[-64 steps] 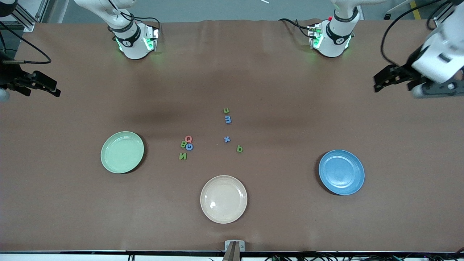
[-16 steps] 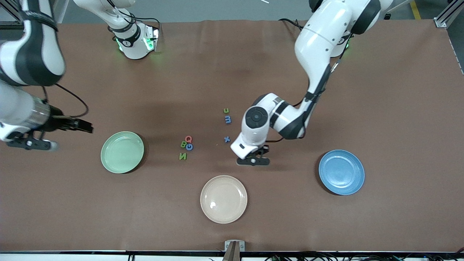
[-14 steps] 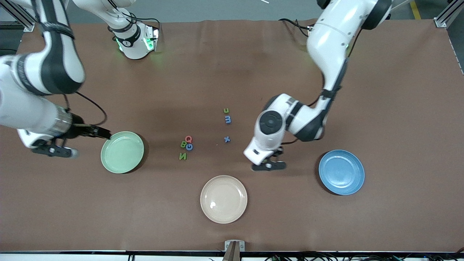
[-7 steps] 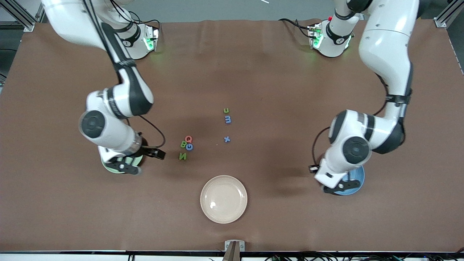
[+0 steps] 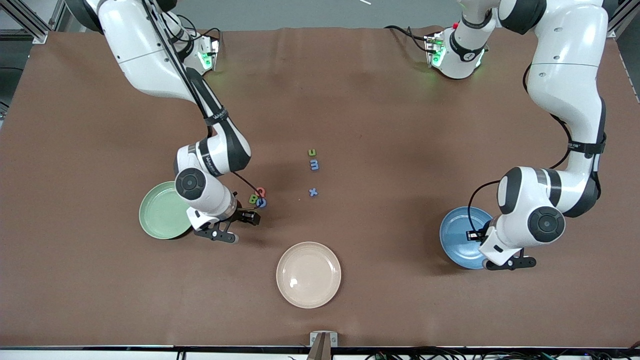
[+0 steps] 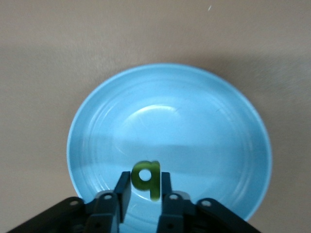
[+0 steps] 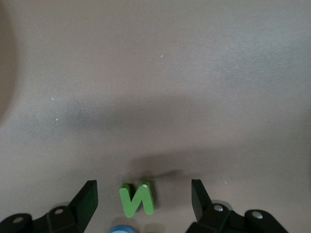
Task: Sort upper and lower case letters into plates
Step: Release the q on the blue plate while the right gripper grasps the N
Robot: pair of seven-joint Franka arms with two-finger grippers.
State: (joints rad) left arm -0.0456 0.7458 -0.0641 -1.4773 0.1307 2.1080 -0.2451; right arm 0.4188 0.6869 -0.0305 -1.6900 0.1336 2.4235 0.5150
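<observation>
Hanging over the blue plate (image 5: 457,235), the left end effector (image 6: 142,194) has its fingers (image 6: 124,188) close on either side of a green lowercase letter (image 6: 146,177); whether they are clamped on it or have let go cannot be told. The blue plate sits toward the left arm's end of the table, and the letter shows against the plate's inner surface in the left wrist view.

The right end effector (image 7: 144,199) is low over the table just beside the mint green plate (image 5: 160,212), its fingers (image 7: 86,199) spread wide on either side of a green N (image 7: 138,199) without touching it. The mint plate lies toward the right arm's end of the table. A red letter (image 5: 261,191), a green B (image 5: 253,199) and a blue letter (image 5: 262,202) cluster next to that end effector, partly hidden by it in the front view.

Near the middle of the table lie a green u (image 5: 312,152), a blue m (image 5: 314,164) touching or just beside it, and a blue x (image 5: 313,191) nearer the front camera. A cream plate (image 5: 308,274) rests close to the table's front edge, apart from both other plates.
</observation>
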